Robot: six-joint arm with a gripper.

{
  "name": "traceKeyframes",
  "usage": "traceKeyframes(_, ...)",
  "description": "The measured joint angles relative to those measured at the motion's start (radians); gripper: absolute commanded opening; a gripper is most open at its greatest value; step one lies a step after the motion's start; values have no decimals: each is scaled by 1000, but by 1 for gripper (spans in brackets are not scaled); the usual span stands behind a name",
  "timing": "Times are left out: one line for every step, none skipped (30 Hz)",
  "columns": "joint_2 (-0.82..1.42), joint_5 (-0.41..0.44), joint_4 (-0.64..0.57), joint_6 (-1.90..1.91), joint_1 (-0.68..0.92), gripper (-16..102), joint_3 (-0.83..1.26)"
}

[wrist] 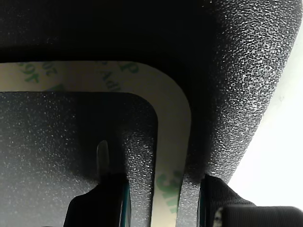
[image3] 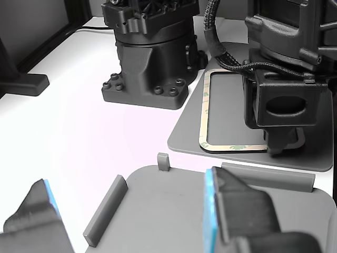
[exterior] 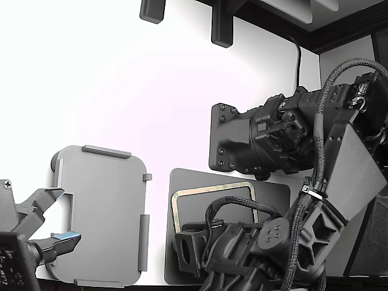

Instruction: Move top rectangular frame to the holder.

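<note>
White tabletop (exterior: pixel 109 91) with the dark grey mat (exterior: pixel 276 197) at the exterior view's lower centre. The top rectangular frame (exterior: pixel 209 192), cream-tan with green print, lies flat on this mat. The claw (wrist: pixel 163 201) is lowered onto the frame's corner, jaws parted, one finger on each side of the tan strip (wrist: pixel 177 142); neither visibly pinches it. The holder (exterior: pixel 100 212), a light grey tray with raised edge tabs, lies at nine o'clock from the mat, just beside it. A black arm base (image3: pixel 150 58) stands at twelve o'clock from the mat. A second claw (image3: pixel 231 211) with blue pads hangs over the holder.
</note>
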Motion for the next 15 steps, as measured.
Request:
traceKeyframes(0,0,-3,0,0,57,2)
traceKeyframes(0,0,-5,0,0,56,3)
traceKeyframes(-2,0,-6,0,0,55,3)
traceKeyframes(-2,0,-8,0,0,55,3)
traceKeyframes(-2,0,-9,0,0,54,3)
traceKeyframes(-3,0,-9,-2,0,53,3)
traceKeyframes(-5,0,-12,-2,0,52,5)
traceKeyframes(-5,0,-14,-2,0,50,5)
traceKeyframes(-5,2,-18,-2,0,48,6)
traceKeyframes(-5,3,-23,-2,0,44,9)
traceKeyframes(-5,5,-26,-2,0,39,14)
traceKeyframes(-5,6,-31,-2,0,33,14)
traceKeyframes(-5,8,-32,-2,0,26,14)
traceKeyframes(-5,11,-34,-2,0,21,15)
traceKeyframes(-5,14,-34,5,0,16,15)
